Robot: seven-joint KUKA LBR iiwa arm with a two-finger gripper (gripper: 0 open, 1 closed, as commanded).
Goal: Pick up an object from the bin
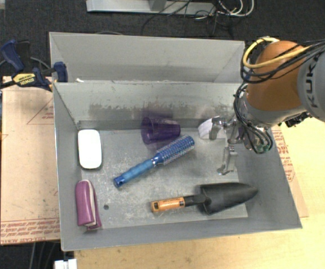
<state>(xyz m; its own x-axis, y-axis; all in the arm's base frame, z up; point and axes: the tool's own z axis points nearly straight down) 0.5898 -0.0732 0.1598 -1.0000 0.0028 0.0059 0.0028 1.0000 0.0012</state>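
The grey metal bin (pixel 151 97) has a blue round hairbrush (pixel 154 162) lying slantwise on the middle of its floor. Just behind the brush's bristle end, a purple cup (pixel 159 129) lies on its side. To the brush's left rests a white oval bar (pixel 89 148). Near the brush's handle tip, towards the bin's front left, lies a mauve case (pixel 86 204). In front of the brush is a black trowel with an orange handle (pixel 207 199). Beyond the bristles to the right is a white scrap (pixel 205 129).
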